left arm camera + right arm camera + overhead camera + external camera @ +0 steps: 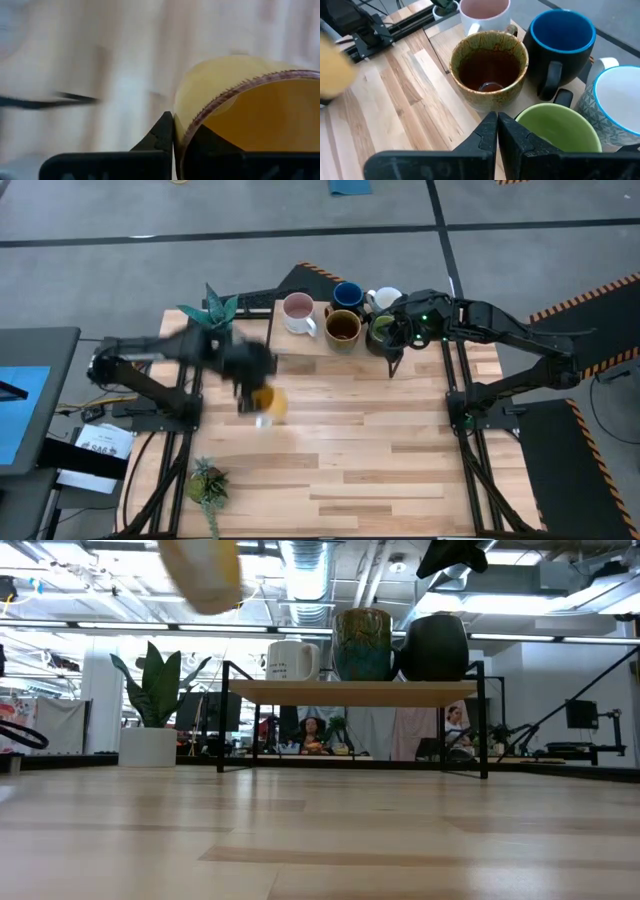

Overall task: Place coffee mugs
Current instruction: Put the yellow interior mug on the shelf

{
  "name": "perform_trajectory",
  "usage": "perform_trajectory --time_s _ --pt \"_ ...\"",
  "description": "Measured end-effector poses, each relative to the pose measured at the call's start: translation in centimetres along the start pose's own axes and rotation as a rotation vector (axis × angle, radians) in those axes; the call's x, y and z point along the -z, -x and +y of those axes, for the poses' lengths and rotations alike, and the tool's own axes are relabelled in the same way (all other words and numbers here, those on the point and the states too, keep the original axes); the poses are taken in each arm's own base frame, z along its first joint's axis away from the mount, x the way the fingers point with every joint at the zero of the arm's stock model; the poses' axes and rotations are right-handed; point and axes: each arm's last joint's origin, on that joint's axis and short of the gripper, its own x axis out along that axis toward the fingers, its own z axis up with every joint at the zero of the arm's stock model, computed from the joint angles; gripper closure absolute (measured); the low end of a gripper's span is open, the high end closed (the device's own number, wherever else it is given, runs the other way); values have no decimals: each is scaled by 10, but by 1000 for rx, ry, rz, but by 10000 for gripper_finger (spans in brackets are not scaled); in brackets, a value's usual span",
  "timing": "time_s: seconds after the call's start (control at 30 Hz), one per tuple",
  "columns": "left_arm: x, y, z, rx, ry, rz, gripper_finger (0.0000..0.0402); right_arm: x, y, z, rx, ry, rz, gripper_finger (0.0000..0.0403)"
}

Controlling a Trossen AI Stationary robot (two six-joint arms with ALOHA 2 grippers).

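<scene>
Raised wooden shelf [310, 340], table's far edge: pale pink ceramic mug [298, 312], brown glazed mug [342, 326], dark blue mug [348, 295], white mug [385, 299], green mug [381, 330] clustered. Orange ceramic mug [268, 402] mid-table, left.

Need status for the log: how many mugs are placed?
Five sit on the raised shelf: pink mug, blue mug, brown mug, white mug, green mug. The left end effector holds the orange mug over the table; only that is left. Right end effector waits shut beside the green mug.
</scene>
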Motion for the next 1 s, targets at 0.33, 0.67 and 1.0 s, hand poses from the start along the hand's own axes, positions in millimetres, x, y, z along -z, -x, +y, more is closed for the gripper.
perform_trajectory --time_s 0.33,0.67,1.0 --pt "-57 15 111 -198 78 -40 400 0 -15 3 13 -16 37 361" --pt "-71 -30 156 -213 102 86 401 -1 -20 5 14 -27 38 361" --pt "-76 -43 171 -238 110 68 401 -3 1 3 -18 -42 -36 361"
